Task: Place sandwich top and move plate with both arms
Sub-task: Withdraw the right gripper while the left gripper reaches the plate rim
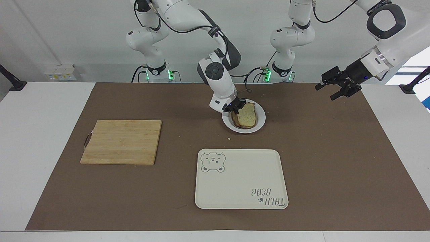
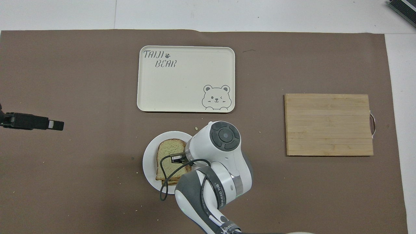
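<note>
Mat [image 1: 134, 201]: brown sheet under everything; a plate dragged across it, not lifted, could snag or ruck it.
Tray [image 1: 240, 181]: cream, farther from the robots than the plate, with bare mat between them; likely where the plate goes, and its raised rim could trip a plate carried too low.
Board [image 1: 121, 141]: wooden, at the right arm's end, well apart; no hazard.
Plate [image 1: 260, 122]: white, mid-table, near the robots; glossy, so a one-sided grip could slip or tip it.
Top [image 1: 248, 113]: on the plate, lying over the lower slice [image 1: 240, 125] a little askew, edges not matched; it could slide off once the plate moves.
Right gripper [image 1: 235, 108]: at the top's edge toward the right arm's end; I cannot tell whether it grips the bread or has let go. Pulling away with the bread caught would drag the top off the stack.
Left gripper [image 1: 337, 88]: jaws wide, empty, in the air over the mat at the left arm's end; a late or uneven arrival would tilt the plate.
Crumb [image 1: 228, 138]: between plate and tray; harmless.
</note>
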`<act>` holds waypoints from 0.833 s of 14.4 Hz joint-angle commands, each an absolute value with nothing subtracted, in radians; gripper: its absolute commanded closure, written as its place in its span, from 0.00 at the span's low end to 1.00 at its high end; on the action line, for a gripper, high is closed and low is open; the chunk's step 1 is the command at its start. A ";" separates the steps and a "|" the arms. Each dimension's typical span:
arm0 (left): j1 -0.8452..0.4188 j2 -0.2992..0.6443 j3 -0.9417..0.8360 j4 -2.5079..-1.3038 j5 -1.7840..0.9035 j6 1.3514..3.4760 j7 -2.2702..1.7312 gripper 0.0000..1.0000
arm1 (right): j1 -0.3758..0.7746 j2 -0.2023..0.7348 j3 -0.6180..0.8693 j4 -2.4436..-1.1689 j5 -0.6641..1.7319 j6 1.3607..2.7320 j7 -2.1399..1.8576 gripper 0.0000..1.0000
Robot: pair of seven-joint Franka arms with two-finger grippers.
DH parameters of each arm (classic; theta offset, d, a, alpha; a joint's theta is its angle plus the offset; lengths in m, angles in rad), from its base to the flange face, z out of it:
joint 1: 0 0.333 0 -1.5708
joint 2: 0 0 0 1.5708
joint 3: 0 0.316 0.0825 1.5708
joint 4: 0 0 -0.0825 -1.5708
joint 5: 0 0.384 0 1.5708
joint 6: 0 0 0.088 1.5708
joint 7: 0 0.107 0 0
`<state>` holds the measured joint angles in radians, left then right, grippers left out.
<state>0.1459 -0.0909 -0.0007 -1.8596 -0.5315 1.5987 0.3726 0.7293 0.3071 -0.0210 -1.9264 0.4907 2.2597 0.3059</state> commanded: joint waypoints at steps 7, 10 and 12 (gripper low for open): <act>0.097 -0.112 -0.012 -2.158 -0.610 1.822 0.532 0.00 | 0.651 0.224 -0.038 -1.904 0.307 2.273 0.311 0.00; 0.026 -0.104 -0.012 -2.300 -0.699 1.974 0.564 0.00 | 0.571 0.161 -0.037 -1.904 0.193 2.246 0.305 0.00; -0.029 -0.100 -0.012 -2.358 -0.755 2.048 0.569 0.00 | 0.526 0.124 -0.037 -1.898 0.155 2.198 0.307 0.00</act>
<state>0.0261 -0.0811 -0.0248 -2.2829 -0.7039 1.9679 0.5452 0.5710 0.1732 -0.0483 -1.8892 0.2019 2.2402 0.3058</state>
